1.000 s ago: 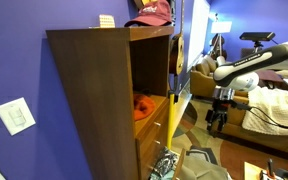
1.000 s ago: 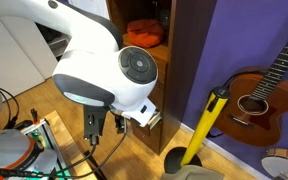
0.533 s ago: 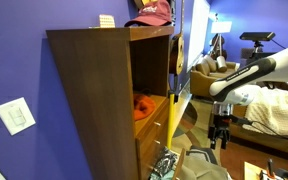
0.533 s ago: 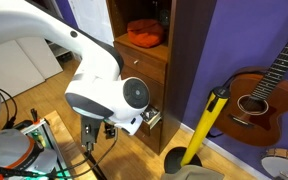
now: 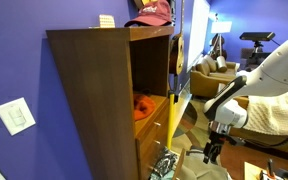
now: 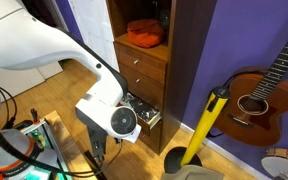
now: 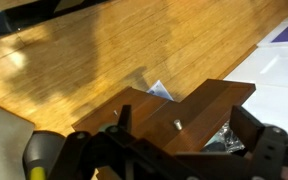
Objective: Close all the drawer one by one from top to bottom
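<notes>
The dark-brown cabinet's stacked drawers (image 6: pixel 141 70) sit under its open shelf. In an exterior view the two upper fronts look flush, and the third drawer (image 6: pixel 146 113) down is pulled out with clutter inside. They also show in an exterior view (image 5: pixel 155 132). In the wrist view the pulled-out drawer front (image 7: pixel 189 112), with a small metal knob, lies just below my gripper (image 7: pixel 184 128), and crinkled plastic shows inside the drawer. My gripper is open and empty, its fingers either side of the knob. It hangs low beside the cabinet (image 5: pixel 211 153). In an exterior view my wrist (image 6: pixel 117 122) hides the fingers.
An orange object (image 6: pixel 144 32) lies on the open shelf. A red cap (image 5: pixel 152 12) sits on the cabinet top. A yellow pole (image 6: pixel 206 122) and a guitar (image 6: pixel 260 95) stand against the purple wall. Clutter lies on the wooden floor (image 5: pixel 166 163). A sofa (image 5: pixel 220 69) is behind.
My arm has come down from about shelf height to the third drawer's level, close in front of the cabinet. The drawers have not visibly moved.
</notes>
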You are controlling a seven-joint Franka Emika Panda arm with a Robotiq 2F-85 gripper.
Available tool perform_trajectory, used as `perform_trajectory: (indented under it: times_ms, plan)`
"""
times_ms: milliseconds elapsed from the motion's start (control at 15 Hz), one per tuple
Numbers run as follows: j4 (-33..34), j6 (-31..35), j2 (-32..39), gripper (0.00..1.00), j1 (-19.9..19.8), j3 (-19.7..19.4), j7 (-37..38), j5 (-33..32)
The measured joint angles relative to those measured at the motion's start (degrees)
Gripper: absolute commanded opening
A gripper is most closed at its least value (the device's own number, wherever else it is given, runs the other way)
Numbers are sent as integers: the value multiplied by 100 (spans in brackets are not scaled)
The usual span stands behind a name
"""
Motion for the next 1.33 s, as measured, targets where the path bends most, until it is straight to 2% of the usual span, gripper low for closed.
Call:
perform_trajectory:
  times_ms: [200, 467, 800, 1067, 1333]
  plan:
    - [77, 308, 474, 100, 3, 349, -959, 936]
    - [370, 782, 1112, 100, 6, 751, -1887, 1842]
    - [808, 1568, 1751, 100, 8, 998, -2812, 3079]
    - [1116, 1961, 2088, 100, 0, 1103, -3316, 4100]
    - [1376, 1973, 2348, 100, -6, 1170, -3501, 4926]
